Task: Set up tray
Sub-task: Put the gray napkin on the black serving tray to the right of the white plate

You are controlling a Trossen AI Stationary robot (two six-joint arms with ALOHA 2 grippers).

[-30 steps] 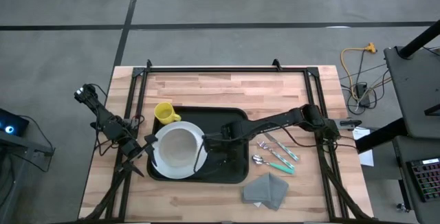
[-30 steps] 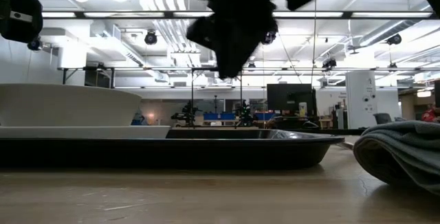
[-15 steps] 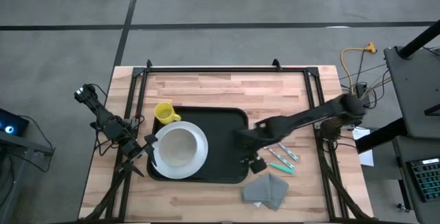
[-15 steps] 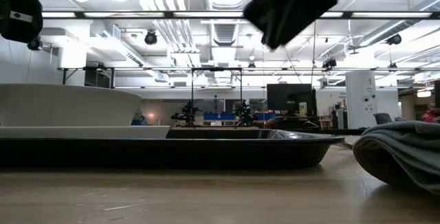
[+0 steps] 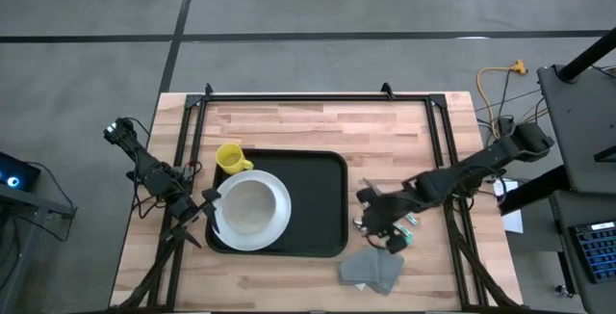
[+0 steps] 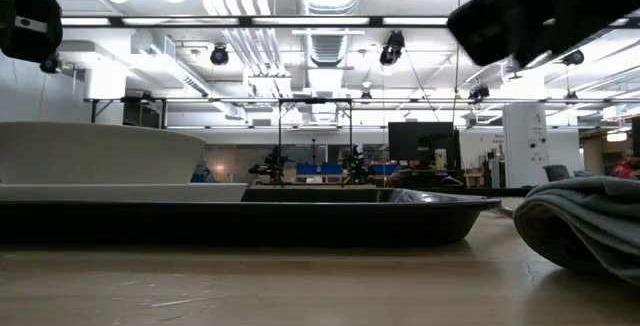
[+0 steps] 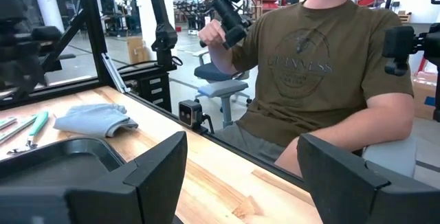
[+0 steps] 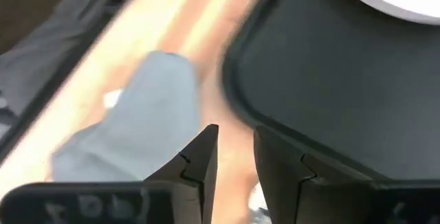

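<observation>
A pale wooden surface [image 5: 385,131] stands on grey floor; behind it, an open workshop. One black tray [image 5: 322,203], centre frame, carries one white plate [image 5: 252,204]; one yellow mug [image 5: 230,157] stands at its upper left. One grey napkin [image 5: 373,268] lies lower right. A seated person's shirt [image 7: 320,66] reads "GUINNESS". The right end effector [image 8: 232,157], narrowly parted and empty, hovers beside the tray; the left end effector [image 7: 237,162] gapes wide, empty.

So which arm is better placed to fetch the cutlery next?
The right, probably. Its gripper hangs just past the tray edge, over the cutlery and near the napkin. The left gripper waits across the tray by the plate.
</observation>
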